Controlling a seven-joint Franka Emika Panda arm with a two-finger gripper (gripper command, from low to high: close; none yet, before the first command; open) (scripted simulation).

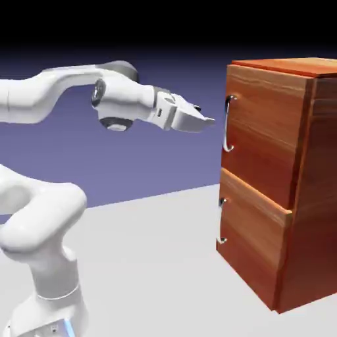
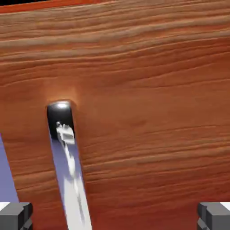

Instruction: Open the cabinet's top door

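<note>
Just short of the cabinet point(image 1: 253, 243), judging by the gap left in the exterior view: gripper point(image 1: 212, 121) held level, facing the upper handle point(image 1: 228, 125), near it but apart. Spread wide, with nothing between the fingertips; presumably kept so to let the handle's bar pass in between. In the hand view, handle between the two fingertips, nearer the left one, so probably a small sideways correction due before closing. Top door point(image 1: 268, 131) directly behind the handle, above the lower panel point(image 1: 253, 233) of the cabinet, and looking shut. Handle upright along the door's edge at the exterior view's left, likely the free edge, where a pull would swing best. Closing too early could miss the bar or knock it. Contents of the cabinet impossible to tell, with both fronts covering the inside.
</note>
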